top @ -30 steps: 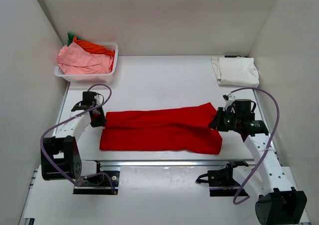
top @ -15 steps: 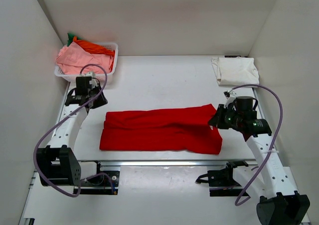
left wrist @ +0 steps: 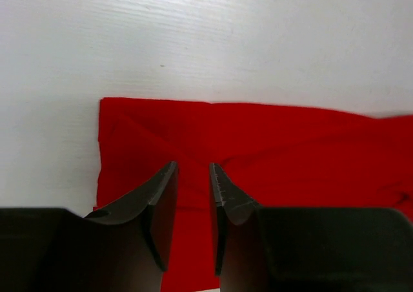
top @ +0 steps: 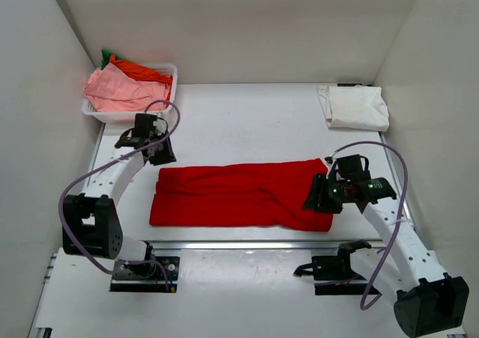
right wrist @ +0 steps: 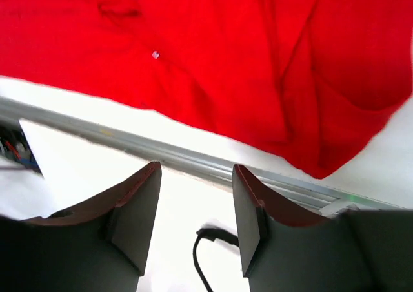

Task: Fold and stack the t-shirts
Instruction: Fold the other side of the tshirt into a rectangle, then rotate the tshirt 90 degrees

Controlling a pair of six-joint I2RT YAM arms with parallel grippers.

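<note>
A bright red t-shirt (top: pixel 239 196) lies folded into a long band across the table's middle. My left gripper (top: pixel 160 157) hovers over its far left corner; in the left wrist view the fingers (left wrist: pixel 192 169) stand a narrow gap apart with nothing between them, the red t-shirt (left wrist: pixel 290 143) below. My right gripper (top: pixel 316 200) is over the shirt's right end, tilted toward the front edge; in the right wrist view it (right wrist: pixel 195 169) is open and empty, the red t-shirt (right wrist: pixel 226 46) beyond the tips. A folded cream-white t-shirt (top: pixel 354 106) lies at the back right.
A white lattice basket (top: pixel 123 115) at the back left holds a pink t-shirt (top: pixel 120 91), an orange one (top: pixel 142 70) and a green one (top: pixel 106 54). A metal rail (right wrist: pixel 193 159) runs along the table's front edge, with a black cable (right wrist: pixel 206 240) below it.
My left gripper swung up toward the basket, then came back right to the red shirt's far left corner. My right gripper moved forward and left over the shirt's right end. The shirt lies as before.
</note>
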